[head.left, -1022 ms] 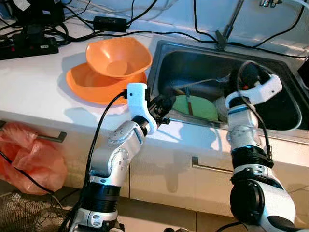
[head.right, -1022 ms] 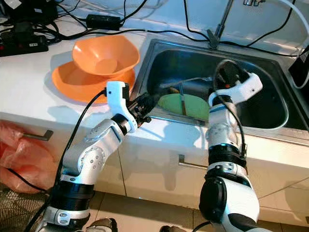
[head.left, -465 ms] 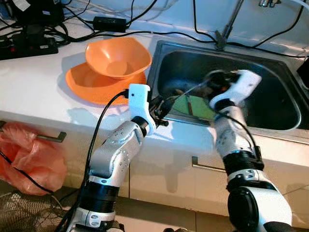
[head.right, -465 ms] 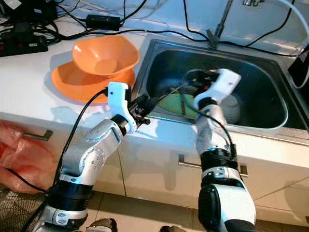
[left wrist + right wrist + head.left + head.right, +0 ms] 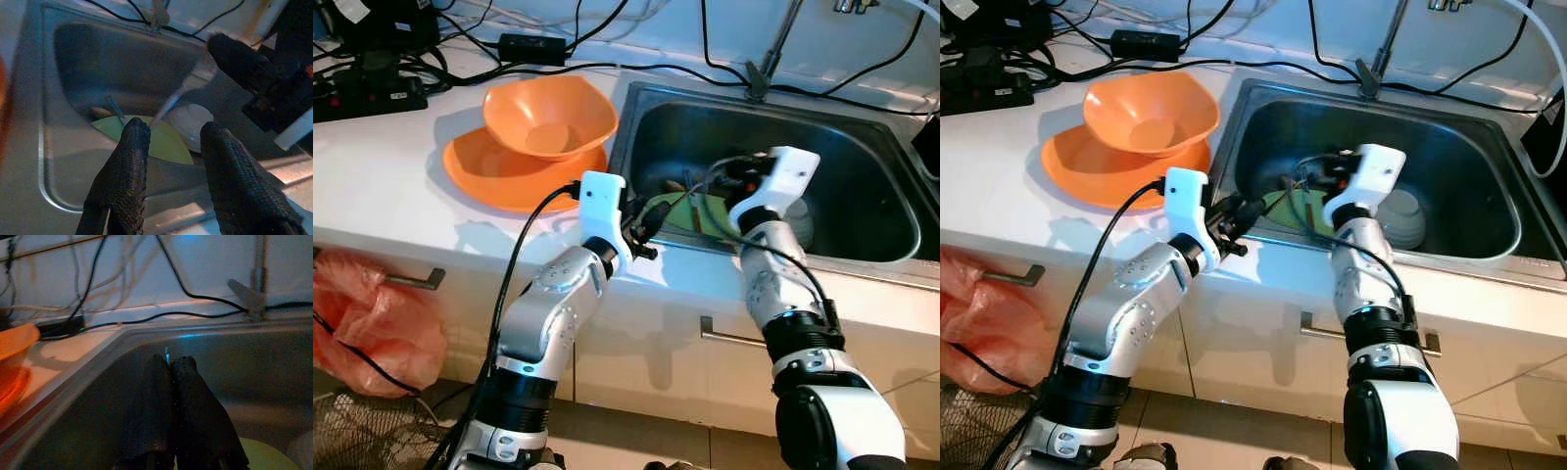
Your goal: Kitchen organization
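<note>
Right gripper (image 5: 168, 363): fingers pressed together on a thin metal utensil (image 5: 182, 89), held over the stainless steel sink (image 5: 862, 166).
Left gripper (image 5: 171, 139): fingers parted, empty, at the sink's front rim.
Round green plate (image 5: 690, 211): lying in the sink.
Writing: none legible.

White counter (image 5: 401, 157) around a steel sink (image 5: 862, 147); black cables (image 5: 548, 44) behind it along a white wall, drawers (image 5: 705, 343) below, red bag (image 5: 372, 313) beside them.

Counted: two orange bowls (image 5: 548, 117) stacked on the counter (image 5: 391, 176), one green plate (image 5: 690, 211) and one white dish (image 5: 1398, 215) in one sink (image 5: 862, 147), two claws.
</note>
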